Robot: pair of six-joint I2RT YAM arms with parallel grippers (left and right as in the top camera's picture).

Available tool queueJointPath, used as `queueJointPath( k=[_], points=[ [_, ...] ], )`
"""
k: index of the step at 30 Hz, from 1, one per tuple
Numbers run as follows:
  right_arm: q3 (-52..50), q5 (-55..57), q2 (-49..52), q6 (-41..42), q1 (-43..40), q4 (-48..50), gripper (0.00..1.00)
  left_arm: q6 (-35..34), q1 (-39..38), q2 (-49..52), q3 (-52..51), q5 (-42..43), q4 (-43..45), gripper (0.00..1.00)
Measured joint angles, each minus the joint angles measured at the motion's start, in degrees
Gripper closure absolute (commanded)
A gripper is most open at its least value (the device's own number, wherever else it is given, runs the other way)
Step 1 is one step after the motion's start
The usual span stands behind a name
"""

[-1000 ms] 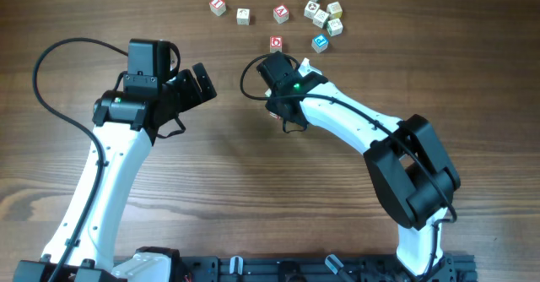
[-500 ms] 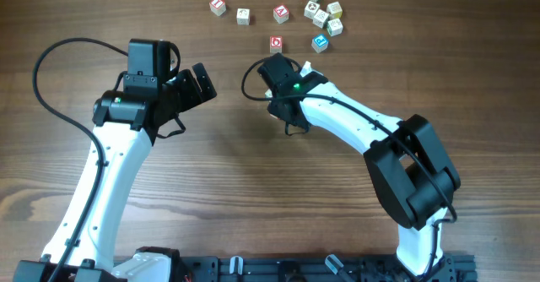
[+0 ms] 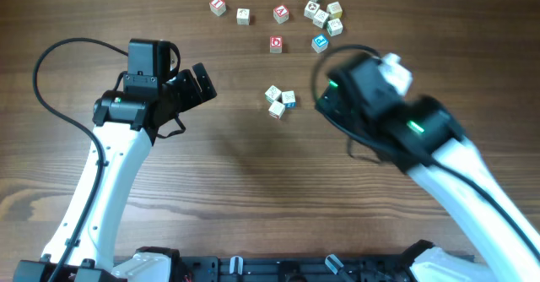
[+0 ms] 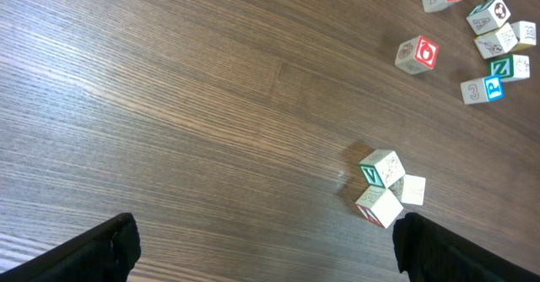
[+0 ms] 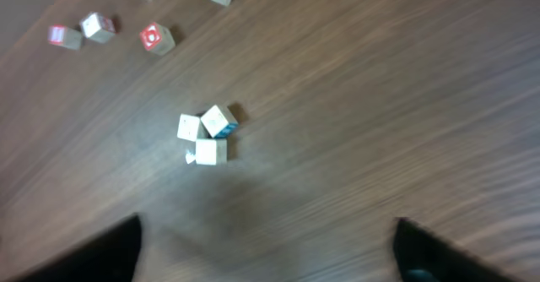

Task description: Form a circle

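The circle point(image 3: 279, 101) is a tight cluster of three pale letter cubes touching one another on the wooden table. It also shows in the left wrist view as the circle point(image 4: 386, 189) and in the blurred right wrist view as the circle point(image 5: 205, 137). My right gripper point(image 3: 326, 103) stands a short way to its right; the right gripper point(image 5: 268, 252) is open with bare table between the fingers. Well to the left of the cluster, my left gripper point(image 3: 202, 80) hangs open; nothing lies between the fingers of the left gripper point(image 4: 266, 248).
Similar letter cubes lie loosely scattered along the table's far edge: a red-faced one point(image 3: 218, 5), a pale one point(image 3: 243, 15), a red one point(image 3: 276, 43), a blue one point(image 3: 320, 42) and a looser bunch point(image 3: 322, 8). A black cable point(image 3: 51, 79) loops beside the left arm.
My right arm has swung back to the right, off the spot where it was pressed down shut, and has opened. Three clustered cubes now show there. The left arm has not moved.
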Motion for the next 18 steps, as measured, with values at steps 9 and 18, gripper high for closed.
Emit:
queueJointPath(
  k=[9, 18],
  points=[
    [-0.02, 6.10, -17.27, 0.24, -0.02, -19.19, 0.00, 0.00, 0.00, 0.00, -0.02, -0.02, -0.02, 0.00],
    [-12.55, 12.87, -40.98, -18.80, -9.40, 11.15, 0.00, 0.00, 0.00, 0.00, 0.00, 0.00, 0.02, 0.00]
  ],
)
